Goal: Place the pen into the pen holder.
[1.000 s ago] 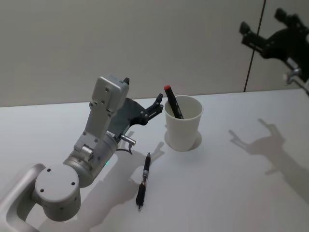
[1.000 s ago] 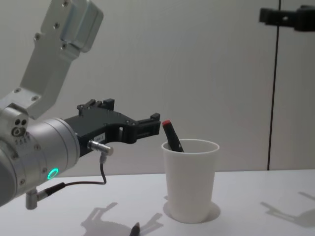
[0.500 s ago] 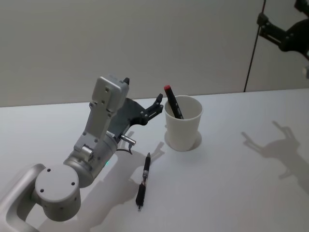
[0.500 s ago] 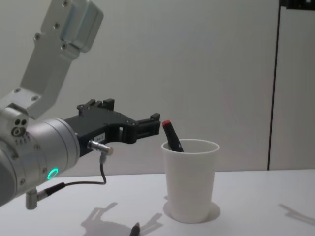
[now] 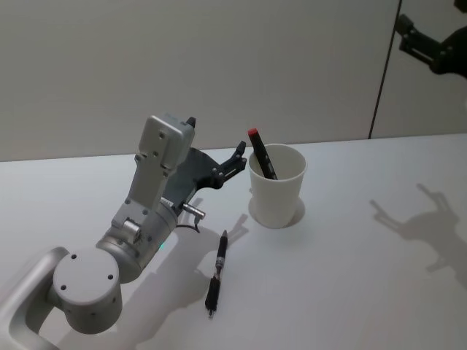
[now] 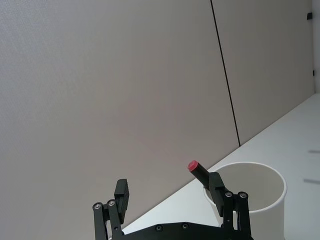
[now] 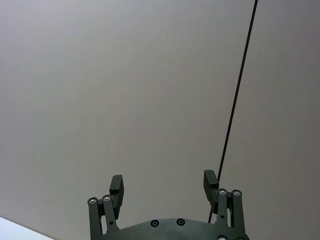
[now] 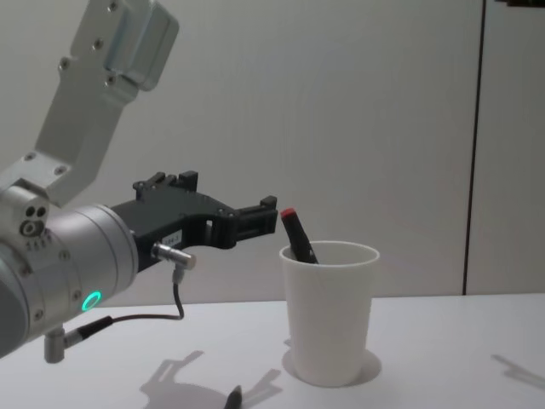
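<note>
The pen holder, a white paper cup point(image 5: 278, 191) point(image 8: 329, 312) point(image 6: 252, 192), stands on the table. A black marker with a red cap point(image 5: 260, 155) point(image 8: 295, 231) point(image 6: 198, 171) leans inside it. A dark pen point(image 5: 217, 271) lies flat on the table in front of the cup and to its left; its tip point(image 8: 233, 395) shows in the chest view. My left gripper point(image 5: 238, 157) point(image 8: 266, 214) point(image 6: 169, 194) hovers open and empty, just left of the cup's rim. My right gripper point(image 5: 412, 36) point(image 7: 163, 185) is open, raised high at the far right, facing the wall.
The white table point(image 5: 350, 292) runs out to the right of the cup, with the right arm's shadow point(image 5: 423, 226) on it. A pale wall with a dark vertical seam point(image 5: 383, 73) stands behind the table.
The right arm has risen and drawn back toward the upper right, and its shadow on the table has slid right. The left arm, cup, marker and pen have not moved.
</note>
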Available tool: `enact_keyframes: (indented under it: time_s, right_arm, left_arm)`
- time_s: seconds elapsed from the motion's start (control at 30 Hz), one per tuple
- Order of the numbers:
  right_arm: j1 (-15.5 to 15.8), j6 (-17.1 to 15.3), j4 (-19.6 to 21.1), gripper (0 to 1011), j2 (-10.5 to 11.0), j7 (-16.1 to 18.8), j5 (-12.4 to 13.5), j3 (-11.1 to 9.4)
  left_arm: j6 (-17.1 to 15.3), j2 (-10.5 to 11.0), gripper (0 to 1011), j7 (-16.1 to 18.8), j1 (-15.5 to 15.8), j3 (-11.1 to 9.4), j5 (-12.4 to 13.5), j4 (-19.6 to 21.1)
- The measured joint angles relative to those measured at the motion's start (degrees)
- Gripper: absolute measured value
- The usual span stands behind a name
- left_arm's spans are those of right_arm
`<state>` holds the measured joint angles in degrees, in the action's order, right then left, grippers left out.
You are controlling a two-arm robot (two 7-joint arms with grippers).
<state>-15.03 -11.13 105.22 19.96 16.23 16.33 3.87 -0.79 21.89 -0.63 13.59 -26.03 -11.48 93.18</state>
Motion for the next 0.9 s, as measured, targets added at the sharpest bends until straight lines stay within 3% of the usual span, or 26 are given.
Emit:
enact_keyframes:
  time_s: [0.9]
  right_arm:
    - [0.13,-0.12,0.44,1002,0.36,-0.05,-0.01,-0.27]
  left_arm:
    - [0.0,0.0,1001,0.0,0.0,0.0,0.0,0.0]
